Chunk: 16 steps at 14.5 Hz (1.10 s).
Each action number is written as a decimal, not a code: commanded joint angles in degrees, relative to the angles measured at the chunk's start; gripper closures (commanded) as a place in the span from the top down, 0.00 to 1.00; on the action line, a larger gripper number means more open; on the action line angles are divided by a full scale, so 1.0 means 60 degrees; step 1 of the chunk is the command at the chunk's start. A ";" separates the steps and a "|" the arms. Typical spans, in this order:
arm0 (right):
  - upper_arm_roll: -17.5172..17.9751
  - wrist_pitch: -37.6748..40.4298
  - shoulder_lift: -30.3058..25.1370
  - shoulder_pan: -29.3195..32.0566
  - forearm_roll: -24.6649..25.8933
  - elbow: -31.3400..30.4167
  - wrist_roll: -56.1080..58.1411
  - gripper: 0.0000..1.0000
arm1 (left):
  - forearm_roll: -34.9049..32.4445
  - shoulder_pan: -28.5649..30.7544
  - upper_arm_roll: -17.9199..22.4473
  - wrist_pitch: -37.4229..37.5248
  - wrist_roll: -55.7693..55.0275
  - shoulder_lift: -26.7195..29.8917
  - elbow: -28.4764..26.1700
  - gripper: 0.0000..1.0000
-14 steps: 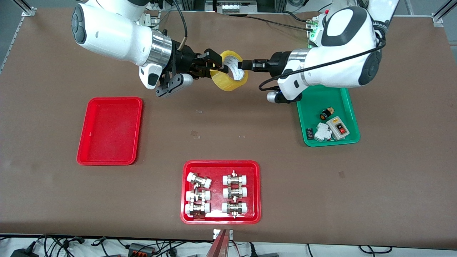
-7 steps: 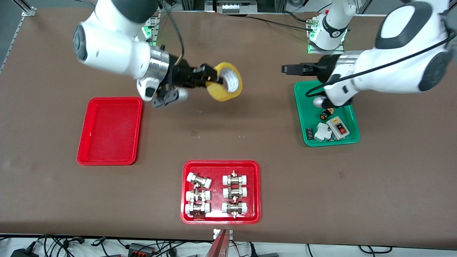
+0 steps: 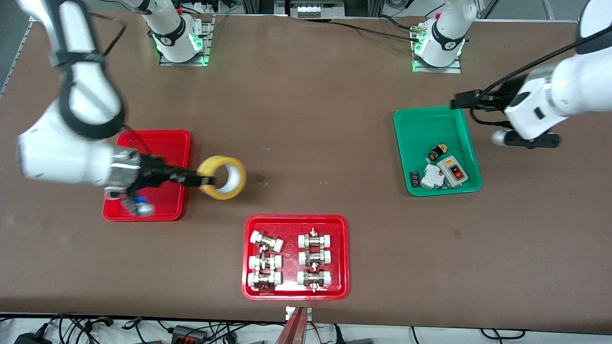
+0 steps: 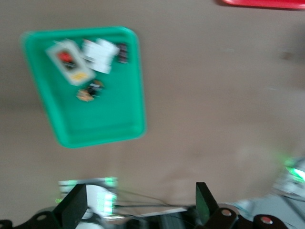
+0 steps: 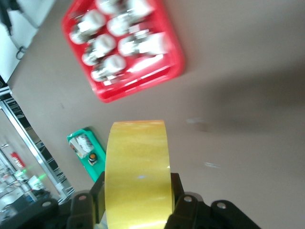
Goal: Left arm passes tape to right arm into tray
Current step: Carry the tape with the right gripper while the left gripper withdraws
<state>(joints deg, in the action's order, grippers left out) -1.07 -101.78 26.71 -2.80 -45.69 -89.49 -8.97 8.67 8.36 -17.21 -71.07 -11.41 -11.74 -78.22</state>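
Right gripper (image 3: 206,181), clamped on the tape (image 3: 223,177), has swung beside the tray (image 3: 154,138); left gripper (image 3: 460,99) withdrew, fingers apart. We count three trays, one tape.

Right arm (image 3: 71,143) is reaching low along its end of the surface, its gripper (image 3: 206,181) clamping jaws tight. Left arm (image 3: 554,100) is hanging back near its end, gripper (image 3: 461,99) jaws spread wide.

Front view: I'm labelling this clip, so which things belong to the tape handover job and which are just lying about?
Job:
tape, held by right end effector
plain red tray
left end effector, open

Lying about:
green tray
red tray of fittings
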 commanded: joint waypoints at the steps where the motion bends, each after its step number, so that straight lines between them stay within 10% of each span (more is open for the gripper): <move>1: 0.0252 0.1404 0.0717 0.1810 -0.0134 0.0267 0.1781 0.39 | -0.1106 -0.0075 -0.0178 0.0053 0.0348 0.0477 -0.0118 1.00; 8: 0.0238 0.1566 0.2285 0.3381 0.0027 0.0135 0.6311 0.41 | -0.1386 -0.0483 0.1079 -0.2406 0.2485 0.2613 -0.3117 1.00; 16: 0.0223 0.1831 0.2667 0.3953 0.0876 -0.0129 0.7472 0.43 | -0.2070 -0.0764 0.1566 -0.2837 0.2502 0.2586 -0.2316 1.00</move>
<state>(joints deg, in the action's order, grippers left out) -0.95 -92.11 42.67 19.30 -41.13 -89.86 34.31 0.20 4.83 -8.27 -89.75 3.40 2.90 -93.71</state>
